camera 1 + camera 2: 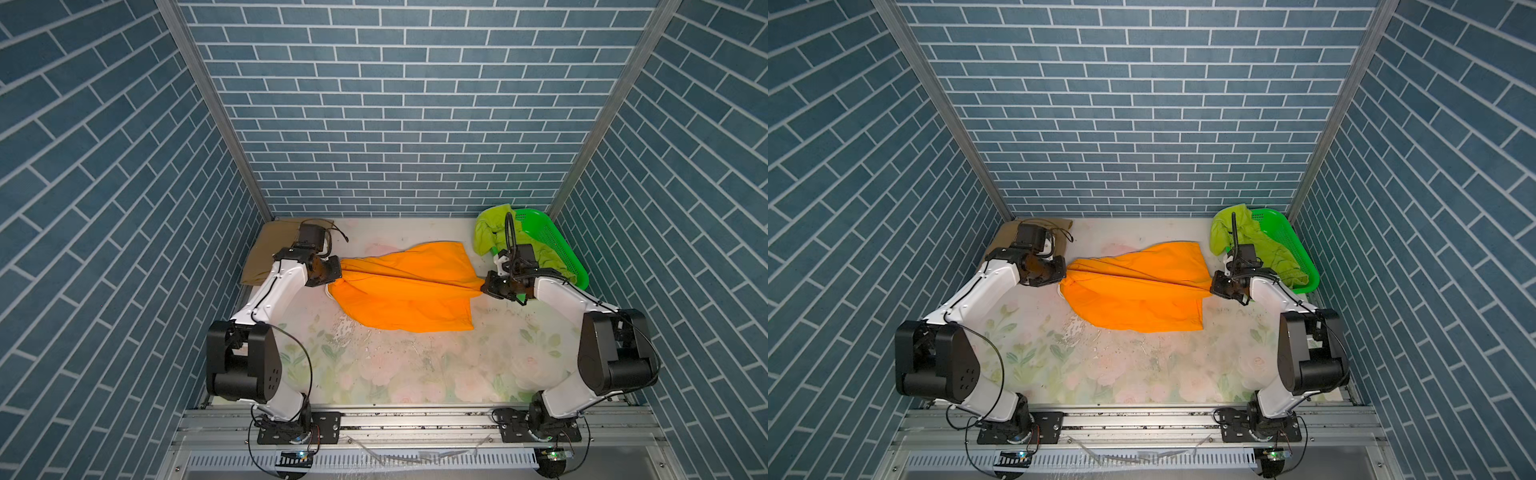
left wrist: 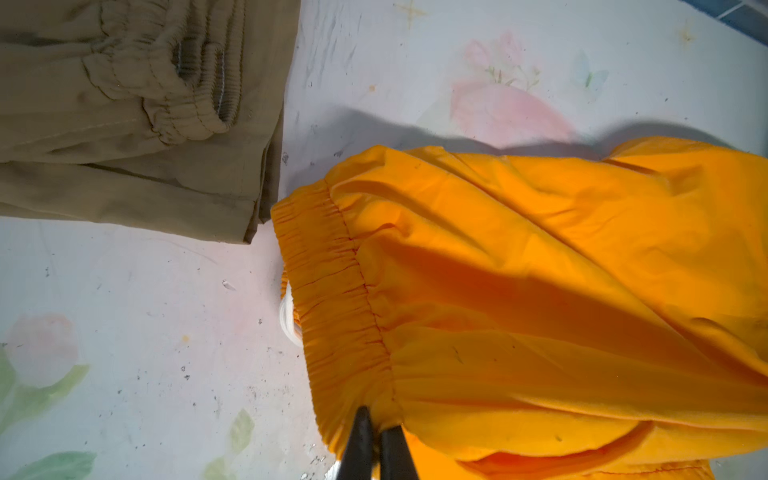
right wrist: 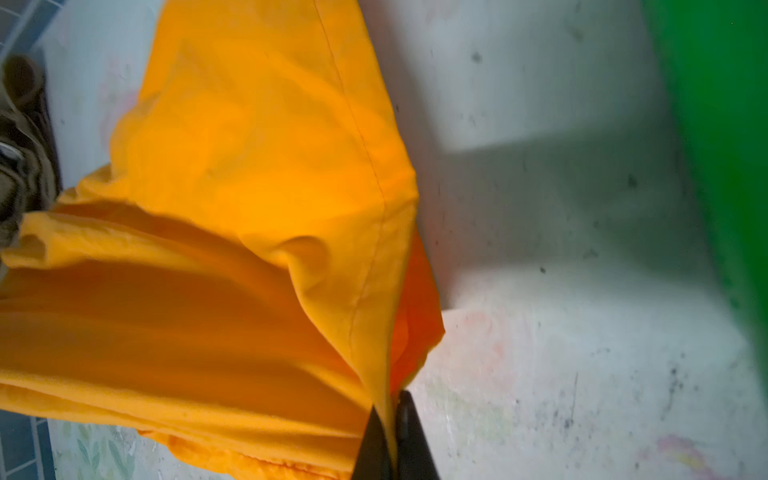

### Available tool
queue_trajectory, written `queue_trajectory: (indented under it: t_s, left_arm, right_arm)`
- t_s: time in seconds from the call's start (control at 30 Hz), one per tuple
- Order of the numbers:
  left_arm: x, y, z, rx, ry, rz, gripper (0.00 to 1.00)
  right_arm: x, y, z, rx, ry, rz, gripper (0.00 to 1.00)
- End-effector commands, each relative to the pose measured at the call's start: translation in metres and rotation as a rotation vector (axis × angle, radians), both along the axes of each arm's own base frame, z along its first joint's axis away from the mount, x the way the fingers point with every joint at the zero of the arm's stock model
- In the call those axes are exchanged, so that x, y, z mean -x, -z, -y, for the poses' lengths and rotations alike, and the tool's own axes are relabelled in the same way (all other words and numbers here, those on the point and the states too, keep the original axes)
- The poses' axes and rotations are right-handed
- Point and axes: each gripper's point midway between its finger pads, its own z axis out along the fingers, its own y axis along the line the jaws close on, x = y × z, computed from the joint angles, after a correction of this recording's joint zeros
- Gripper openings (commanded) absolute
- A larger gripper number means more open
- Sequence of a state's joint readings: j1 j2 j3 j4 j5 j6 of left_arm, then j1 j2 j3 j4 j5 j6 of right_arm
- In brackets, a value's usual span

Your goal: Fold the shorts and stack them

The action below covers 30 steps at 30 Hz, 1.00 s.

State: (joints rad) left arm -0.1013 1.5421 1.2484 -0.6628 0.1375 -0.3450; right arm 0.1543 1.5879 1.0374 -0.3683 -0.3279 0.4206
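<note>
Jaws of both arms pinch the orange shorts (image 1: 405, 286) taut over the table (image 1: 415, 374), waistband left, hem right; lowering both ends evenly should keep the fold flat.

Three shorts, one orange shorts (image 1: 399, 291), one tan shorts (image 1: 261, 250), one lime green shorts (image 1: 488, 237) (partly in the basket), one green basket (image 1: 555, 237), two robot arms, left arm (image 1: 277, 287), right arm (image 1: 570, 300), one floral table (image 1: 395, 368)
</note>
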Motion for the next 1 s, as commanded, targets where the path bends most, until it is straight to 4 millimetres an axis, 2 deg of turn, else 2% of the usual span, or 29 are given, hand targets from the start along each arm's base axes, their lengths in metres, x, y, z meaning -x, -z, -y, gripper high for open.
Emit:
queue_trajectory:
  t_s: [0.0, 0.2, 0.4, 0.47, 0.6, 0.63, 0.73, 0.8, 0.87, 0.97]
  left_arm:
    - [-0.016, -0.026, -0.045, -0.095, -0.143, 0.092, 0.0]
    - [-0.021, 0.006, -0.039, -0.031, -0.145, 0.05, 0.0]
    - [-0.031, 0.023, -0.031, 0.012, -0.13, 0.013, 0.01]
    - [-0.035, 0.029, -0.032, 0.005, -0.131, 0.003, 0.01]
    - [-0.046, 0.04, -0.024, 0.034, -0.102, -0.049, 0.02]
    - [-0.048, 0.041, -0.022, 0.045, -0.099, -0.051, 0.03]
    - [-0.054, 0.04, -0.02, 0.057, -0.096, -0.042, 0.09]
    - [-0.058, 0.037, -0.02, 0.054, -0.092, -0.042, 0.12]
    - [-0.061, 0.035, -0.02, 0.05, -0.083, -0.046, 0.15]
    - [-0.066, 0.034, -0.016, 0.065, -0.066, -0.045, 0.27]
  right_arm:
    - [-0.016, -0.004, 0.028, 0.088, 0.067, 0.024, 0.0]
    - [-0.009, 0.018, 0.025, 0.078, 0.055, -0.03, 0.0]
    - [-0.014, 0.01, 0.022, 0.076, 0.044, -0.024, 0.03]
    - [-0.011, 0.005, 0.023, 0.108, 0.04, -0.017, 0.11]
    - [0.001, 0.0, 0.013, 0.171, -0.004, -0.003, 0.23]
    - [0.004, 0.0, 0.011, 0.188, -0.015, -0.005, 0.29]
    - [0.01, 0.0, 0.009, 0.245, -0.037, -0.005, 0.36]
    - [0.016, -0.01, 0.007, 0.303, -0.05, 0.031, 0.46]
    - [0.023, -0.025, -0.011, 0.312, -0.091, 0.097, 0.58]
    - [0.039, -0.04, -0.057, 0.3, -0.201, 0.179, 0.81]
